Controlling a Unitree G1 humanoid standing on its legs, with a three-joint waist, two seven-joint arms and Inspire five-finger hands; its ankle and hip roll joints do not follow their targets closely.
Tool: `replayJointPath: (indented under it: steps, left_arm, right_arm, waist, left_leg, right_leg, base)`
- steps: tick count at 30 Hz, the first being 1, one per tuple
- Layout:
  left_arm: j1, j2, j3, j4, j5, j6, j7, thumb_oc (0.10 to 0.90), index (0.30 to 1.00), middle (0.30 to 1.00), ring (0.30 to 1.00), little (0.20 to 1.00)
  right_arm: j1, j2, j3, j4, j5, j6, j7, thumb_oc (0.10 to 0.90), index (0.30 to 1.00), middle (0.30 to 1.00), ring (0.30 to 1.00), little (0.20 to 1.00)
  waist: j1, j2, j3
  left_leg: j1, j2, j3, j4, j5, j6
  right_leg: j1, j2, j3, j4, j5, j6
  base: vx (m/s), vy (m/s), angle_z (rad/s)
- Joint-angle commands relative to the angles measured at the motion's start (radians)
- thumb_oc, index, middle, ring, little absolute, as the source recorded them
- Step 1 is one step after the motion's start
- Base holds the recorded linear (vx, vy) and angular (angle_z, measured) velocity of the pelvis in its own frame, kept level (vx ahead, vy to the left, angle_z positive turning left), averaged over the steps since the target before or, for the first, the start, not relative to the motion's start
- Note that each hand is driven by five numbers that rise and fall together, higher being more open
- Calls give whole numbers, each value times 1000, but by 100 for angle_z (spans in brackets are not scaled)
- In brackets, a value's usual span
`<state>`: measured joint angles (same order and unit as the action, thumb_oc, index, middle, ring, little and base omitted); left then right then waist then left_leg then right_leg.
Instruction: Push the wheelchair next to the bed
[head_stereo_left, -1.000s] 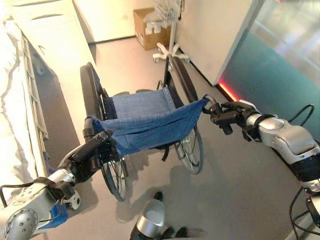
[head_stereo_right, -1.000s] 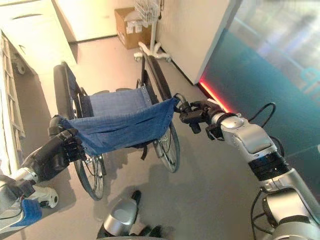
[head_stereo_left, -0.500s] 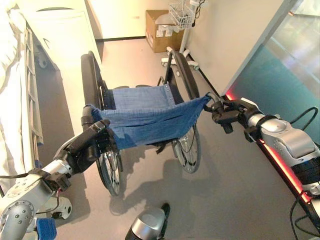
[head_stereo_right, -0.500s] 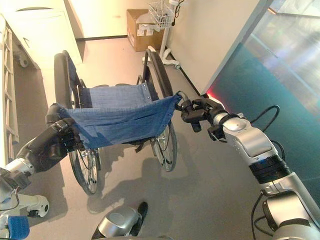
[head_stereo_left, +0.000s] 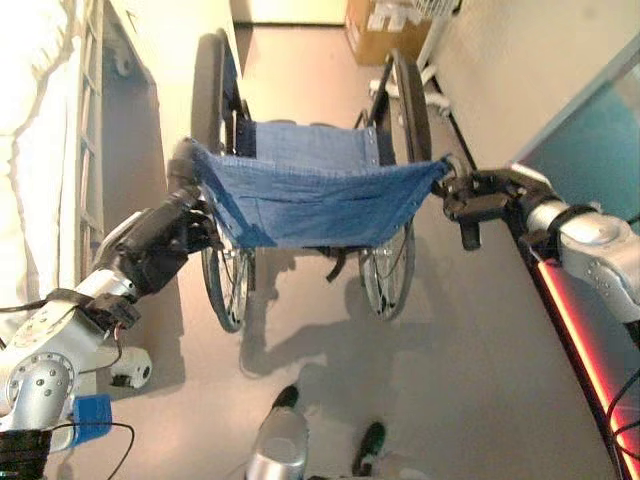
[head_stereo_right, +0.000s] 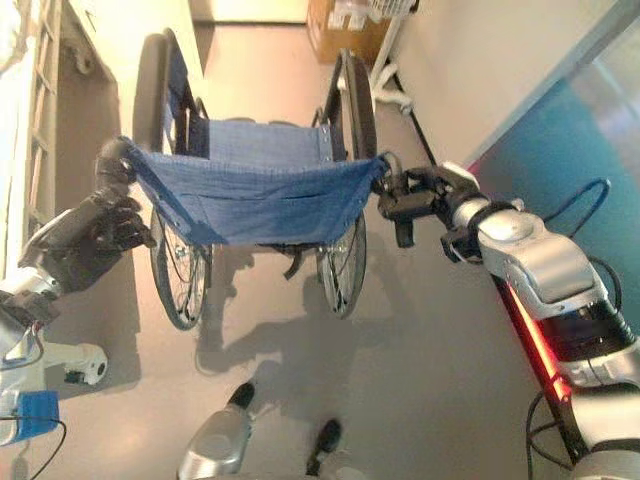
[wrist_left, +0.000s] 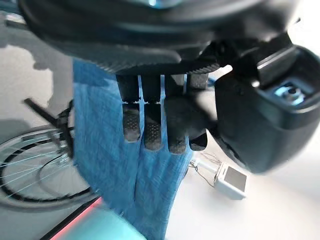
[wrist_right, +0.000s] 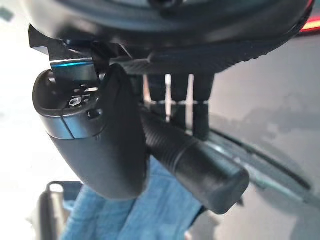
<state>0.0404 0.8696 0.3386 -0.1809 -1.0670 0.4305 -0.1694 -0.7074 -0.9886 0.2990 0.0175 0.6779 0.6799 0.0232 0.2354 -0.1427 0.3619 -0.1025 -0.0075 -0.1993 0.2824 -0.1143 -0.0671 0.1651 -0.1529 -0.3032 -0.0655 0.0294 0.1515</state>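
Note:
The wheelchair (head_stereo_left: 315, 195) has a blue cloth back, a blue seat and large black wheels, and it faces away from me. The white bed (head_stereo_left: 35, 130) runs along its left side, with a strip of floor between them. My left hand (head_stereo_left: 160, 245) is shut beside the left push handle (head_stereo_left: 183, 160); its curled fingers (wrist_left: 150, 130) lie against the blue cloth. My right hand (head_stereo_left: 478, 200) is shut on the right push handle (wrist_right: 195, 160), a black ribbed grip with the thumb (wrist_right: 110, 135) over it.
The bed's side rail (head_stereo_left: 92, 140) and a white end panel (head_stereo_left: 175, 50) stand at the left. A cardboard box (head_stereo_left: 385, 18) and a white wheeled stand base (head_stereo_left: 425, 85) lie ahead. A wall with a red light strip (head_stereo_left: 575, 320) borders the right.
The whole view has shifted, so the camera moved. The wheelchair now points straighter along the bed, and the box and stand sit nearer the top. My right hand keeps its hold.

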Motion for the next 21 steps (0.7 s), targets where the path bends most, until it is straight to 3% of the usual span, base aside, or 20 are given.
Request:
replayJointPath:
  steps: [1, 4, 6, 8, 10, 11, 12, 15, 16, 18, 21]
  left_arm:
    - [92, 61, 83, -189, -59, -160, -71, 400, 300, 300, 300, 300]
    - [83, 44, 55, -177, -70, -184, -54, 400, 300, 300, 300, 300]
    - [62, 31, 43, -164, -74, -179, -50, 400, 300, 300, 300, 300]
    - [49, 28, 41, -143, -71, -171, -60, 400, 300, 300, 300, 300]
    - [37, 30, 31, -135, -72, -164, -63, 400, 300, 300, 300, 300]
    - [24, 28, 15, -128, -71, -160, -78, 400, 300, 300, 300, 300]
    - [23, 27, 13, -126, -69, -160, -81, 400, 300, 300, 300, 300]
    - [-7, 10, -21, -122, -39, -164, -103, 400, 300, 300, 300, 300]
    - [-12, 10, -24, -122, -36, -165, -103, 400, 300, 300, 300, 300]
    - [-22, 31, -7, -118, -56, -161, -102, 400, 300, 300, 300, 300]
    - [-28, 45, 7, -111, -77, -139, -91, 400, 300, 300, 300, 300]
  right_arm:
    - [-69, -11, 69, -89, 43, -126, 86, 400, 300, 300, 300, 300]
    - [-10, 16, 53, -101, -28, -150, 101, 400, 300, 300, 300, 300]
    - [3, 39, 45, -97, -64, -150, 111, 400, 300, 300, 300, 300]
    - [-23, 59, 61, -86, -78, -135, 106, 400, 300, 300, 300, 300]
    - [-44, 77, 73, -70, -85, -120, 94, 400, 300, 300, 300, 300]
    - [-45, 95, 73, -48, -97, -115, 83, 400, 300, 300, 300, 300]
    - [-44, 95, 73, -46, -99, -114, 82, 400, 300, 300, 300, 300]
    - [-15, 119, 61, -39, -131, -107, 59, 400, 300, 300, 300, 300]
    - [-11, 120, 57, -40, -135, -108, 60, 400, 300, 300, 300, 300]
    - [-6, 128, 51, -24, -139, -127, 78, 400, 300, 300, 300, 300]
    - [-1, 122, 42, -24, -141, -136, 102, 400, 300, 300, 300, 300]
  waist:
    - [67, -4, -223]
    - [40, 11, -208]
    - [42, 23, -208]
    - [59, 41, -212]
    - [67, 60, -217]
    - [75, 80, -224]
    - [76, 80, -224]
    - [80, 96, -226]
    - [81, 95, -225]
    - [92, 83, -237]
    - [96, 64, -245]
  left_leg:
    - [-21, 110, 94, 204, 241, -44]
    - [-67, 122, 203, 316, 219, -33]
    - [-65, 88, 224, 270, 178, -20]
    - [-43, 41, 249, 147, 163, -15]
    - [-45, 44, 326, 20, 189, -23]
    - [-66, 45, 393, -111, 211, -44]
    - [-61, 41, 398, -131, 220, -44]
    - [-84, 43, 490, -270, 321, -56]
    - [-87, 40, 491, -268, 320, -53]
    - [-86, -12, 474, -277, 246, 0]
    - [-83, -41, 471, -231, 190, 47]
  right_leg:
    - [-117, 7, 18, 74, -11, -42]
    - [-99, 25, -39, 78, -26, -77]
    - [-83, 36, -65, 79, -39, -78]
    - [-63, 63, -79, 83, -58, -77]
    - [-30, 92, -117, 74, -77, -86]
    - [25, 126, -140, 64, -115, -88]
    - [29, 126, -142, 62, -117, -88]
    - [101, 177, -165, 66, -173, -106]
    - [104, 178, -165, 74, -181, -109]
    - [106, 174, -140, 130, -222, -100]
    - [101, 155, -136, 211, -219, -77]
  base:
    - [152, -258, 45]
    - [163, -200, 51]
    - [225, -88, 76]
    - [263, -39, 23]
    - [388, -32, 21]
    - [421, -26, 25]
    - [467, -22, 37]
    - [363, -23, 13]
    - [319, -6, -13]
    - [373, 66, 10]
    - [344, 80, 36]
